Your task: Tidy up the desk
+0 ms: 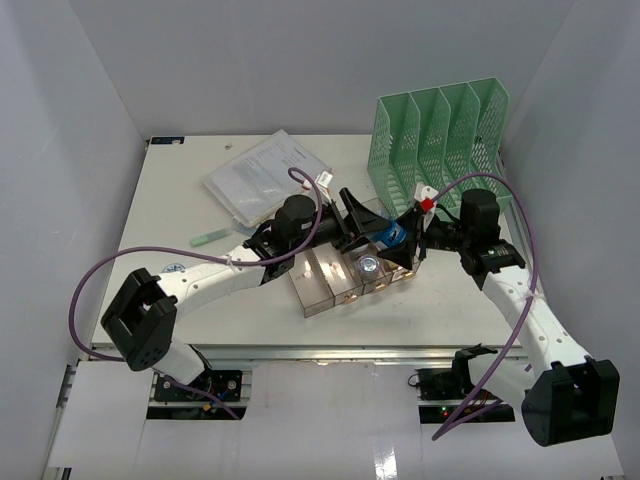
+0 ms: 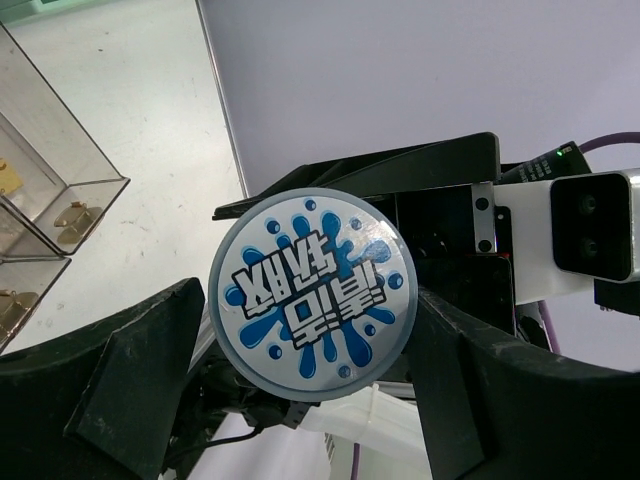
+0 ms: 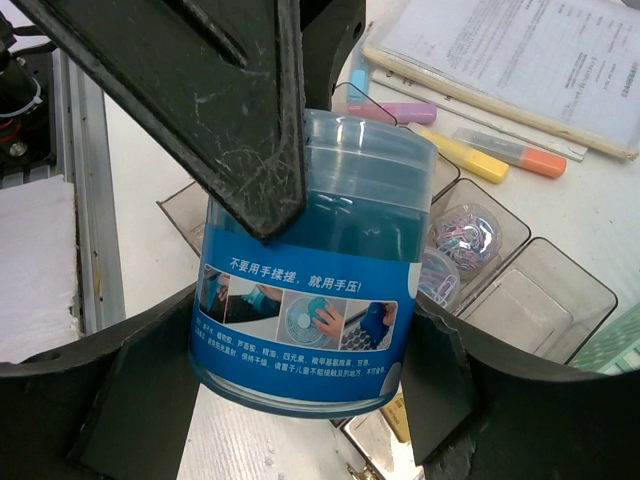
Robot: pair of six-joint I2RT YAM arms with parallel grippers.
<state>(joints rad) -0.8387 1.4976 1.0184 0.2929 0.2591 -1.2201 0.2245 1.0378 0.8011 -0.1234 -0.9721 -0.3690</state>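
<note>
White desk lies flat, rail left-right; right pincer clamps jar.

Observe the left arm and right arm extended from the near edge of the worktop, converging right of centre. You will see the right gripper clamped on the jar. The left gripper straddles it, jaws wide, contact unconfirmed.
</note>
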